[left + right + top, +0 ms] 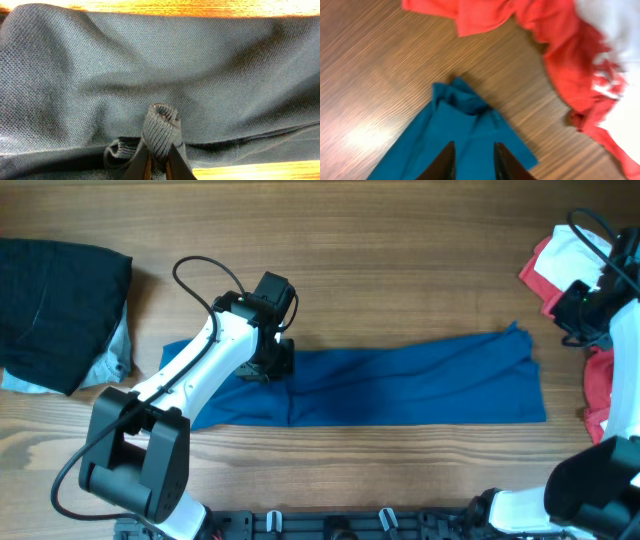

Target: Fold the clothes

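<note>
Blue shirt (420,380) | left hand (159,152) angled down, pinching a ribbed fold (160,125) (tightly) | right hand (474,147) slightly parted, empty

Count: 1 blue polo shirt (400,385), 1 red-and-white top (540,275), 1 black garment (55,300), 1 pale-blue garment (115,362), 2 pincers (left pincer (159,165), right pincer (474,160)), 1 table (400,260).

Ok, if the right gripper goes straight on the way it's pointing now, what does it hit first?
The blue shirt. Its bunched corner lies straight ahead of the open right gripper, with bare table beyond it. How far off the fabric is, the wrist view can't show.
</note>
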Available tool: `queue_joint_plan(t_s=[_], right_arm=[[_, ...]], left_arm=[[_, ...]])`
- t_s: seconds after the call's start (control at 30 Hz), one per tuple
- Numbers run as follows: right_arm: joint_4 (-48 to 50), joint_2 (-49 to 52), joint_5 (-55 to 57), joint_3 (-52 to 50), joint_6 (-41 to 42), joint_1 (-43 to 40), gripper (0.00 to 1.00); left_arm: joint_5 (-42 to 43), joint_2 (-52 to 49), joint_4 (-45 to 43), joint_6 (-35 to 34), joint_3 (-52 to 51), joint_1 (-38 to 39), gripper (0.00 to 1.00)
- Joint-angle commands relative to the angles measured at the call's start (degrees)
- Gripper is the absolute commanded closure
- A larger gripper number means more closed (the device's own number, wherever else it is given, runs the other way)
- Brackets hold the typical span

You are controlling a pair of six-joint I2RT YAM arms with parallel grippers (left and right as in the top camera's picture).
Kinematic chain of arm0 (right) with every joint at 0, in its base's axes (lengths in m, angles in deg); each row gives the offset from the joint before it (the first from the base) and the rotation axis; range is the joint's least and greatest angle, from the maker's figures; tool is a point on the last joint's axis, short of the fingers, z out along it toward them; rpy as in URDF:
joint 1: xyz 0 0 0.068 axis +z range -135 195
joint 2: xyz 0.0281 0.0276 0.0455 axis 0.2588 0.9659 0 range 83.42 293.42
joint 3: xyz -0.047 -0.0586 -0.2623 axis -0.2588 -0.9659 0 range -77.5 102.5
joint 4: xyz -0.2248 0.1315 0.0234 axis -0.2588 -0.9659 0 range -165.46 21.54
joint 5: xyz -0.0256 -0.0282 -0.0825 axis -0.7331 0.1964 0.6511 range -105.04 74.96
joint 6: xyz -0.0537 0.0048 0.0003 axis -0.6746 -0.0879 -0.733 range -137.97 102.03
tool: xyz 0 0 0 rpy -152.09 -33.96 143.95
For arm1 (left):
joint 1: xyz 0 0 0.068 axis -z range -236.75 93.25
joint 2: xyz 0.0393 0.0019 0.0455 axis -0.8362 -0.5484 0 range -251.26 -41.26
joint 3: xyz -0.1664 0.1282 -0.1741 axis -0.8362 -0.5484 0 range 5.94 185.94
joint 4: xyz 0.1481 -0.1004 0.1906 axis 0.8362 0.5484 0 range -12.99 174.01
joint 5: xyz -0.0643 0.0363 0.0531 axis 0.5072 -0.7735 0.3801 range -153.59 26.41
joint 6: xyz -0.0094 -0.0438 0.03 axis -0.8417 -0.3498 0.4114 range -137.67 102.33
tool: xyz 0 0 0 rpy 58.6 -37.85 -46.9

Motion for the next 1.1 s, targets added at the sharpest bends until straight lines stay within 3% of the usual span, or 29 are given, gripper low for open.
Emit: queue_joint_plan(t_s=[0.0, 0.13, 0.37, 1.07], right_arm=[[0.2, 5.6, -5.8, 0.3, -1.6, 1.9, 0.67], [1.4, 13.0, -5.8, 0.3, -1.7, 3.5, 0.46], [6.3, 19.1, -5.9, 0.3, -1.6, 3.9, 0.46], [13.7, 21.4, -5.5, 0.2, 3.2, 5.8, 0.52]], left_arm=[[0.5, -0.6, 0.1, -0.3, -0.4, 0.2, 0.92], [0.5, -0.6, 0.1, -0.3, -0.4, 0.2, 0.92], [0.5, -0.6, 0.0, -0.3, -0.4, 0.2, 0.92], [0.5, -0.6, 0.1, -0.3, -0.4, 0.2, 0.92]])
